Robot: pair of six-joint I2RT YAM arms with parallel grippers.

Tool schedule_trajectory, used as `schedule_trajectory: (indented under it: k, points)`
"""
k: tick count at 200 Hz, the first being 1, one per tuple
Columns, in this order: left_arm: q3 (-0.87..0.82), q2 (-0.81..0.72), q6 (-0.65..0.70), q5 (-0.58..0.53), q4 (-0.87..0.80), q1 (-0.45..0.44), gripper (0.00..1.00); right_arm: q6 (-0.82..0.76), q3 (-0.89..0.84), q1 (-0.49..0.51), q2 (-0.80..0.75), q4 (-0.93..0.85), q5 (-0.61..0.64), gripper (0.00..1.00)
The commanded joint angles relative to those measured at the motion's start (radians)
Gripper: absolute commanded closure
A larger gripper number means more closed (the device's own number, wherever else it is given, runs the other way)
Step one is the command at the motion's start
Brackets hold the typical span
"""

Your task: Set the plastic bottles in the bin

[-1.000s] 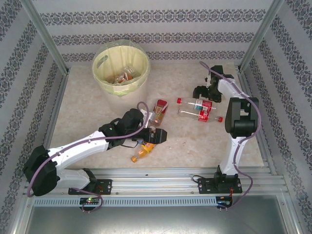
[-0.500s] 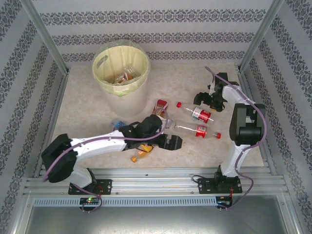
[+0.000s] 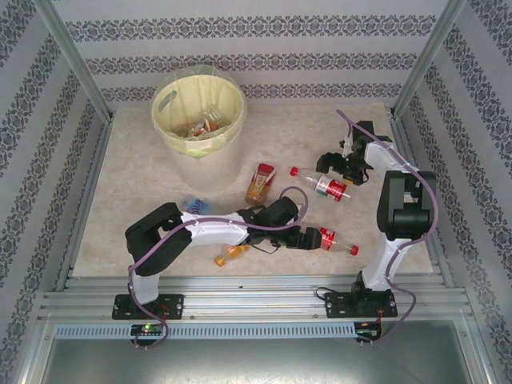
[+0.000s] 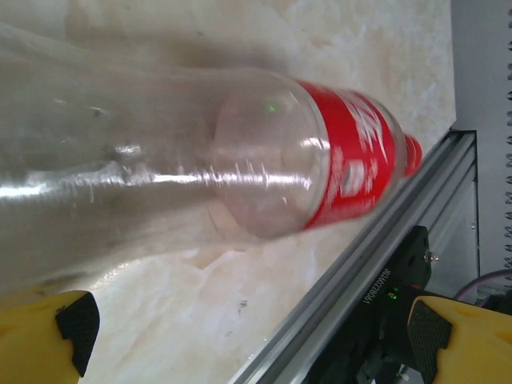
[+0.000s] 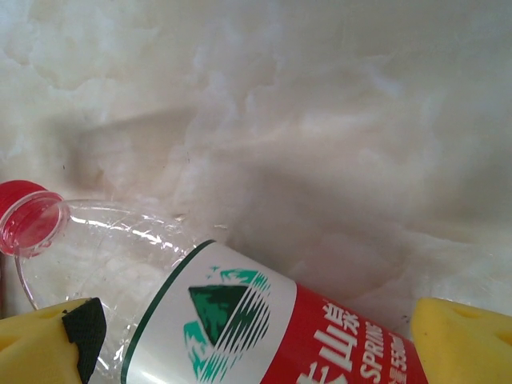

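Observation:
The cream bin (image 3: 178, 148) stands at the back left with several bottles inside. My left gripper (image 3: 310, 238) (image 4: 248, 344) is open near the front rail. A clear, red-labelled bottle (image 3: 339, 243) (image 4: 352, 156) lies just ahead of its yellow fingers (image 4: 48, 340), not between them. My right gripper (image 3: 336, 164) (image 5: 256, 352) is open over a second red-capped bottle (image 3: 326, 186) (image 5: 240, 320), whose label lies between the fingers (image 5: 464, 344). More bottles lie on the table: a red-labelled one (image 3: 260, 182), an orange one (image 3: 230, 254) and a blue-labelled one (image 3: 194, 206).
The marble-look table (image 3: 144, 192) is fenced by patterned walls on three sides. The aluminium front rail (image 3: 264, 284) (image 4: 376, 264) runs very close to the left gripper and its bottle. The left arm stretches low across the front of the table.
My left arm has swung right along the front, away from the orange bottle, to the red-labelled bottle, which now lies nearer the rail. The right gripper shifted slightly earlier and is now still.

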Motion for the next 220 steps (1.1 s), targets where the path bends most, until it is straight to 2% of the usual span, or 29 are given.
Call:
schedule_trajectory:
  k: [1,72,106,144,175,220]
  points:
    - [0.033,0.032,-0.001,-0.036,0.054,-0.002,0.00,-0.009,-0.025,0.013,-0.038,0.002,-0.009,0.02]
    - [0.034,0.070,0.020,-0.048,0.122,0.057,0.00,0.009,-0.138,0.042,-0.143,0.017,0.012,0.02]
    - [0.040,0.059,0.034,-0.048,0.102,0.078,0.00,0.006,-0.175,0.090,-0.183,0.006,0.072,0.02]
    - [0.015,-0.014,0.052,-0.056,0.012,0.078,0.00,-0.009,-0.177,0.167,-0.179,-0.049,0.233,0.02]
    - [0.002,-0.111,0.108,-0.059,-0.064,0.077,0.00,-0.005,-0.165,0.190,-0.148,-0.067,0.270,0.02]
    - [-0.042,-0.262,0.169,-0.050,-0.109,0.077,0.00,0.000,-0.168,0.211,-0.107,-0.080,0.305,0.10]
